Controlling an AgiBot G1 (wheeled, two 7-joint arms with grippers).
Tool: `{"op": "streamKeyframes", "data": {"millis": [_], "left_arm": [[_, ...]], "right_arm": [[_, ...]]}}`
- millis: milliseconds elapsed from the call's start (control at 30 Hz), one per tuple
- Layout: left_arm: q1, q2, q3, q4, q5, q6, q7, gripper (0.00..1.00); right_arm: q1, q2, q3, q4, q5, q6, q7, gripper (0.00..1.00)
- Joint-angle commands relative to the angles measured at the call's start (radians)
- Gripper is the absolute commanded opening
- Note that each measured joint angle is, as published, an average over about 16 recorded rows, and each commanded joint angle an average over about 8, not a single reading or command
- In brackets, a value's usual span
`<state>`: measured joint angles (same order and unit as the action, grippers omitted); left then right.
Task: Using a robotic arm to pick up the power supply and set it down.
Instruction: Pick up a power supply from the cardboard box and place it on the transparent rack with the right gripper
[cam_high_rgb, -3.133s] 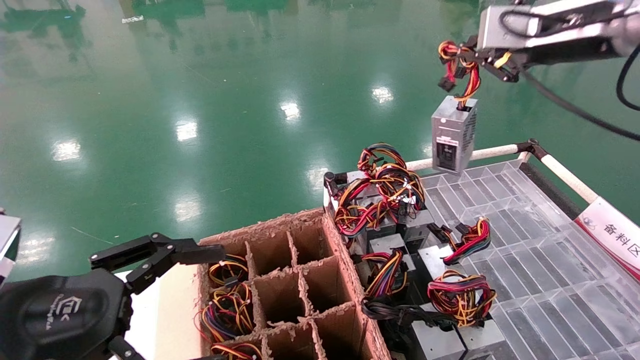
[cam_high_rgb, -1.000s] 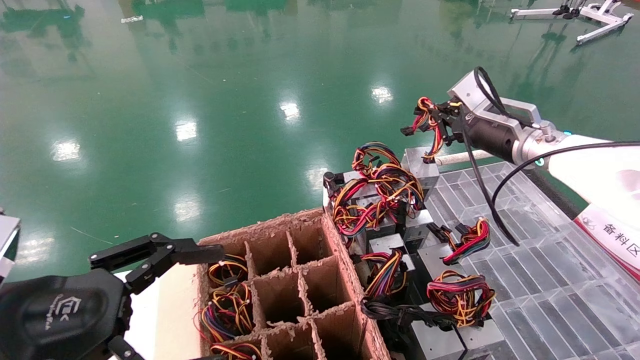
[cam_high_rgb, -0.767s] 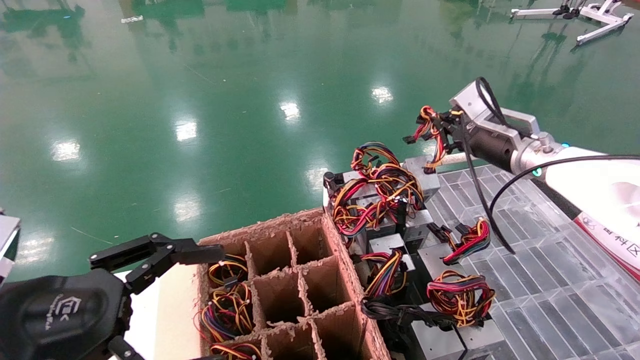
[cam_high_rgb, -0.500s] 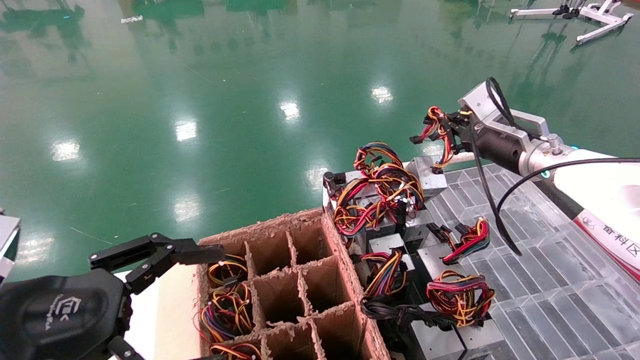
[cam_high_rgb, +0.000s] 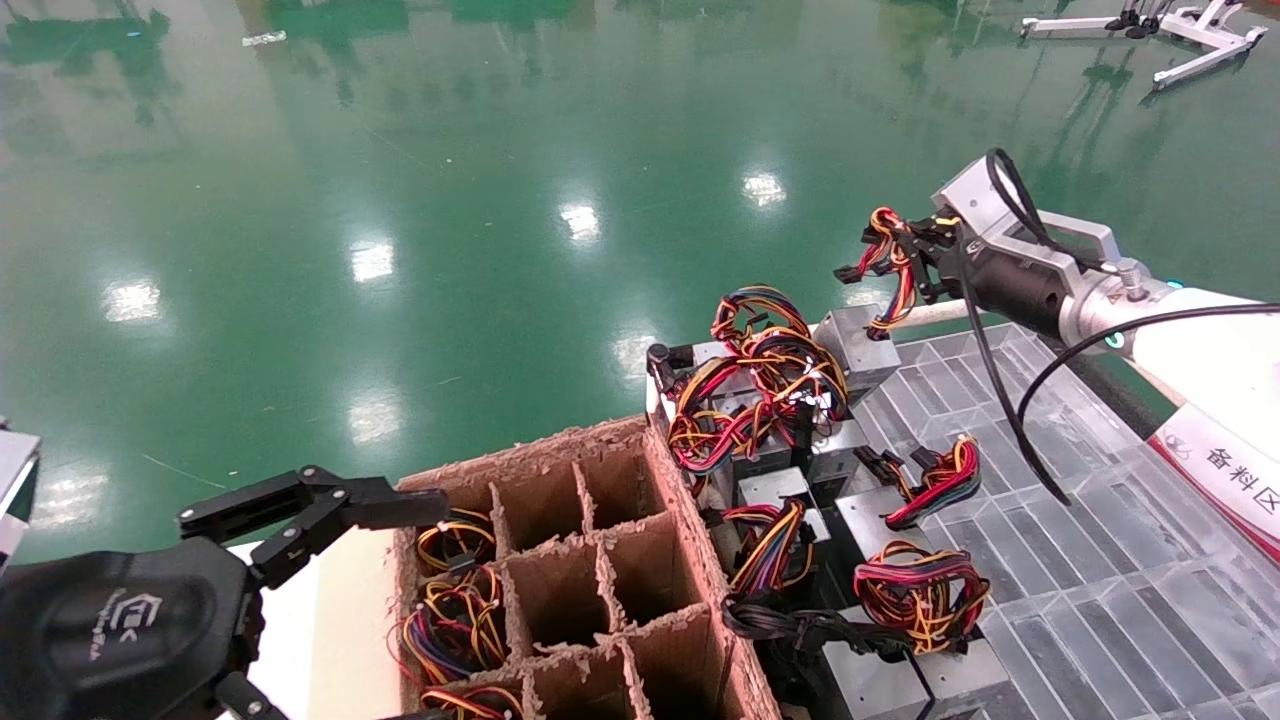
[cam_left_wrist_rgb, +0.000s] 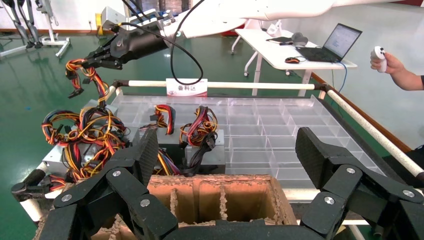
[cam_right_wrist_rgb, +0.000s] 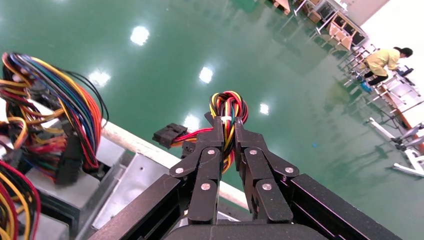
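Note:
The power supply (cam_high_rgb: 856, 345), a silver-grey box, sits tilted at the far left corner of the clear tray (cam_high_rgb: 1060, 470), against the other supplies. Its red, orange and yellow wire bundle (cam_high_rgb: 889, 262) rises to my right gripper (cam_high_rgb: 922, 262), which is shut on the wires above the box. In the right wrist view the gripper (cam_right_wrist_rgb: 227, 125) pinches the bundle (cam_right_wrist_rgb: 229, 105), with the box's metal face (cam_right_wrist_rgb: 131, 182) below it. My left gripper (cam_high_rgb: 300, 510) is parked low at the near left, open and holding nothing, its fingers (cam_left_wrist_rgb: 148, 150) wide apart over the cardboard crate (cam_left_wrist_rgb: 220, 197).
Several other power supplies with coiled wires (cam_high_rgb: 760, 385) crowd the tray's left side. The brown divider crate (cam_high_rgb: 570, 560) holds more wires in its left cells. A white rail (cam_high_rgb: 1000, 300) and a red-and-white sign (cam_high_rgb: 1220, 470) border the tray. Green floor lies beyond.
My right arm came down from high above the tray, carrying the hanging power supply to the far left corner. In the last second it shifted slightly right. The left arm stayed still.

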<state>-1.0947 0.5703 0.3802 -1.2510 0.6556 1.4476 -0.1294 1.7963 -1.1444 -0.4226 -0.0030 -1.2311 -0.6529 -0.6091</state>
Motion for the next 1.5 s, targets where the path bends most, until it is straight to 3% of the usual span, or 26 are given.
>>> {"op": "streamKeyframes", "data": {"millis": [33, 1500], "left_arm": [[0.0, 0.0, 0.0, 0.0, 0.0, 0.0, 0.0, 1.0], [0.0, 0.0, 0.0, 0.0, 0.0, 0.0, 0.0, 1.0]], "right_arm": [[0.001, 0.002, -0.003, 0.0, -0.004, 0.001, -0.002, 0.0], [0.016, 0.032, -0.018, 0.002, -0.026, -0.007, -0.013, 0.0]]}}
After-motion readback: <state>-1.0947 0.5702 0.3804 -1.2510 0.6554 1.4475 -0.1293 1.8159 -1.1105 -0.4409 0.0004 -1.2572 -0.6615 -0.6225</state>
